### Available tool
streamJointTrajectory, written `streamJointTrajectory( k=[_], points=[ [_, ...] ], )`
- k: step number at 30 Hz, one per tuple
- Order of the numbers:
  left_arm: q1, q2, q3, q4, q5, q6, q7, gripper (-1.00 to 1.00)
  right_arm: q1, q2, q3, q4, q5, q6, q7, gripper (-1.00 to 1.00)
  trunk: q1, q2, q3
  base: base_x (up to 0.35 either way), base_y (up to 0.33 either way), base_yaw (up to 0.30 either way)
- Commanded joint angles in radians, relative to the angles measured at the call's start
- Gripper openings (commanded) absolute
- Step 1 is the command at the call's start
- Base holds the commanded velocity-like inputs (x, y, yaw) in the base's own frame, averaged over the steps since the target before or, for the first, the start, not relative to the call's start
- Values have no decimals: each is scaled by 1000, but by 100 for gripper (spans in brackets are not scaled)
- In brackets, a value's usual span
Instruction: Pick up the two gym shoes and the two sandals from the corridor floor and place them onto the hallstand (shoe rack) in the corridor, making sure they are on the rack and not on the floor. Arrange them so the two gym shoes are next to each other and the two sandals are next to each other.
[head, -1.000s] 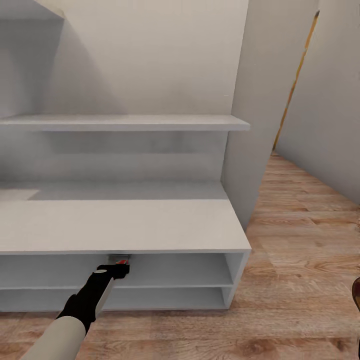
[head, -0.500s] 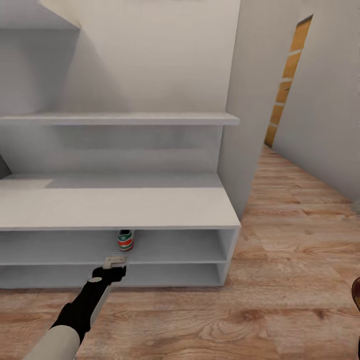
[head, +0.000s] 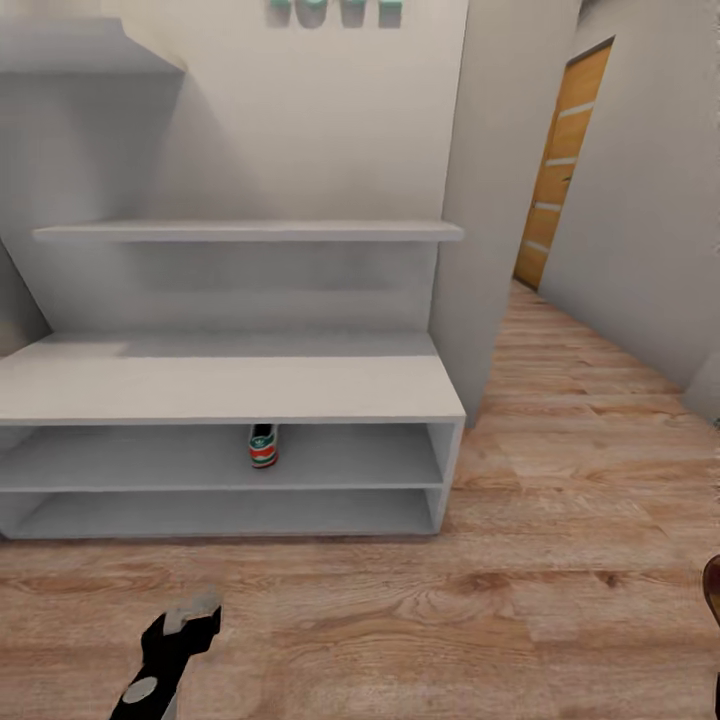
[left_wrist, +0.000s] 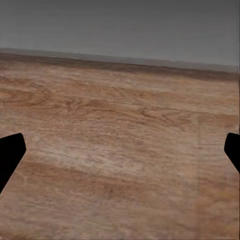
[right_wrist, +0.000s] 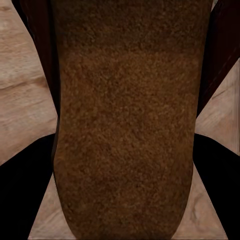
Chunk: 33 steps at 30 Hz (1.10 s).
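Observation:
One gym shoe (head: 263, 446), white with green stripes and a red-orange heel patch, stands heel-out on the upper tier of the pale-grey hallstand (head: 230, 388). My left gripper (head: 192, 612) hangs open and empty over the corridor floor (head: 420, 620) in front of the rack; the left wrist view has its fingers spread wide, left gripper (left_wrist: 120, 155), with bare planks between them. A brown sandal (right_wrist: 125, 120) lies sole-on between the dark fingers (right_wrist: 22, 190) of my right gripper (right_wrist: 122, 170), which is shut on it. A sliver of that sandal (head: 712, 588) sits at the right edge of the head view.
The hallstand's lower tier (head: 230, 512) holds nothing, and its back panel carries a shelf (head: 250, 231). A grey wall corner (head: 490, 250) stands right of the rack. Beyond it the corridor runs to an orange door (head: 558, 160).
The view has pulled back from the hallstand. My left gripper has come out of the upper tier and dropped low over the floor, leaving the gym shoe standing there.

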Motion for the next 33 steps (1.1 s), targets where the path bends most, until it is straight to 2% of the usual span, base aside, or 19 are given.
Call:
streamJointTrajectory(
  k=[1, 2, 7, 8, 12, 19, 23, 24, 27, 33],
  points=[
    [13, 0, 0, 0, -4, -22, 1, 100, -1, 0, 6, 1, -9, -4, -1, -100, -1, 0, -1, -334, 0, 0],
    [53, 0, 1, 1, -4, -74, -13, 100, -1, 0, 6, 2, -9, -4, -1, -100, -1, 0, -1, -291, 0, 0],
    [146, 0, 3, 1, -4, -176, -71, 100, -1, 4, 6, 4, -9, -4, -1, -100, -1, 0, -1, -141, 0, 0],
    [181, 1, 4, 1, -4, -208, -97, 100, -1, 6, 6, 5, -9, -5, -1, -100, -1, 0, -1, -35, 0, 0],
    [230, 7, 1, 9, -10, -237, -177, 100, -1, 7, 7, 5, -9, -5, 0, -100, -1, 0, -1, -16, 0, 0],
    [250, 20, 6, 58, -7, -248, -334, 100, -1, 15, 7, 2, -11, -6, 1, -100, -1, 0, -1, -3, 0, 0],
    [252, 21, 4, 60, -7, -249, -347, 100, -1, 19, 7, 3, -11, -7, 0, -100, -1, 0, -1, 0, 0, 0],
    [252, 23, 7, 54, -4, -248, -349, 100, -1, 42, 7, 5, -11, -7, -1, -100, -1, 0, -1, -168, 222, 0],
    [253, 26, 9, 58, -5, -249, -349, 100, -1, 51, 7, 6, -11, -7, -1, -100, -1, 0, -1, -182, 237, 0],
    [253, 36, 12, 61, -6, -248, -347, 100, -1, 55, 7, 8, -10, -6, -1, -100, -1, 0, -1, -195, 248, 0]
  ],
)
